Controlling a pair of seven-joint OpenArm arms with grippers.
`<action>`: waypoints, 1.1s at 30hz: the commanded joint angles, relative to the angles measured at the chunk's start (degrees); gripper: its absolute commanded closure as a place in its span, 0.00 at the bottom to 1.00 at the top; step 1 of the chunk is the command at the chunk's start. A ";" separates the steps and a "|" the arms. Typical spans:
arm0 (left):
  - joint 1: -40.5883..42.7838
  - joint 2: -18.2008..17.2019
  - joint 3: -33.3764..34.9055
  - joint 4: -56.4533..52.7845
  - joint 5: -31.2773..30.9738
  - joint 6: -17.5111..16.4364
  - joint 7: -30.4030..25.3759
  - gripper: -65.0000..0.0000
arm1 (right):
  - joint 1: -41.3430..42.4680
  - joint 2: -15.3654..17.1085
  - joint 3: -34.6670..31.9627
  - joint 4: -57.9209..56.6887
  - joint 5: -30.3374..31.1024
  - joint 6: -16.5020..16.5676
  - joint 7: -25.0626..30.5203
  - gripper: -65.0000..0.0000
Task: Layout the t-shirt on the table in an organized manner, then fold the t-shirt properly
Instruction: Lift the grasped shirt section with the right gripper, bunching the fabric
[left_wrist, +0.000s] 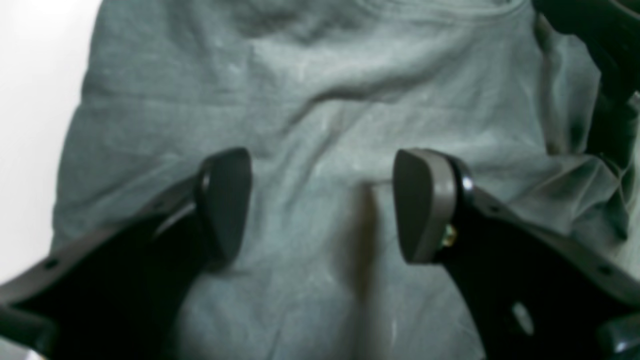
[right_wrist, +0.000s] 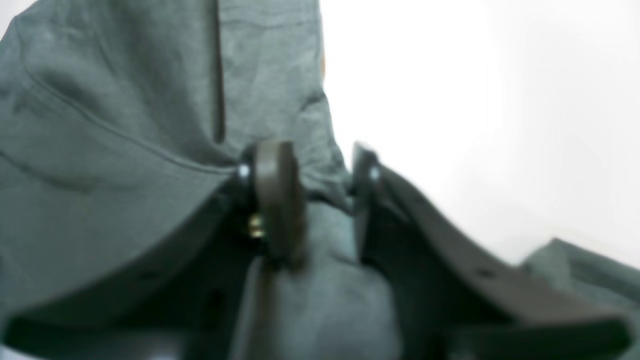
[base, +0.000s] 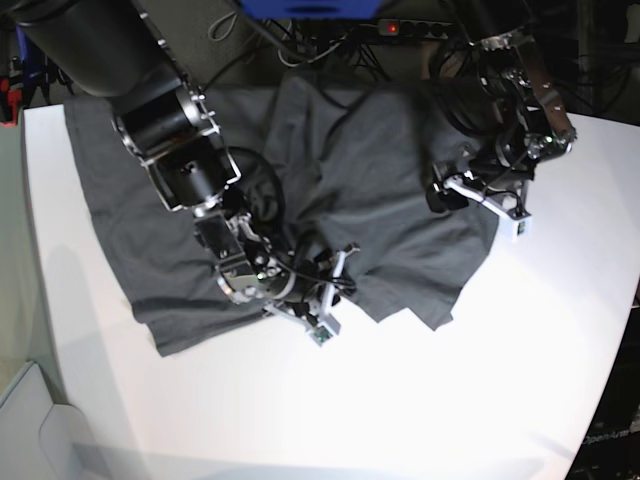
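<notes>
The dark grey t-shirt (base: 380, 170) lies crumpled and wrinkled across the back half of the white table (base: 450, 400). In the base view my right gripper (base: 325, 300) is at the shirt's near edge. Its wrist view shows the right gripper (right_wrist: 322, 185) with its jaws narrow and a bunched fold of the t-shirt (right_wrist: 125, 150) filling the gap. My left gripper (base: 480, 205) hovers over the shirt's right side. In the left wrist view the left gripper (left_wrist: 322, 200) stands open above the t-shirt (left_wrist: 350, 100), with nothing between its fingers.
Bare white tabletop (right_wrist: 475, 100) stretches in front of and to the right of the shirt. Behind the table's far edge hang cables and a power strip (base: 400, 25). The dark right arm (base: 170, 130) crosses over the shirt's left part.
</notes>
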 joint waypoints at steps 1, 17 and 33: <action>0.41 -0.01 0.01 -0.17 1.63 0.73 2.48 0.32 | 1.38 0.31 0.12 0.54 0.05 0.33 -0.14 0.82; 0.50 -0.01 0.01 -0.44 1.63 0.73 2.39 0.32 | 2.09 1.54 0.48 1.07 0.05 0.33 -0.23 1.00; 1.64 -0.28 -0.16 -0.44 1.28 0.47 2.04 0.32 | -7.94 3.65 0.65 22.79 0.49 -16.28 -2.33 1.00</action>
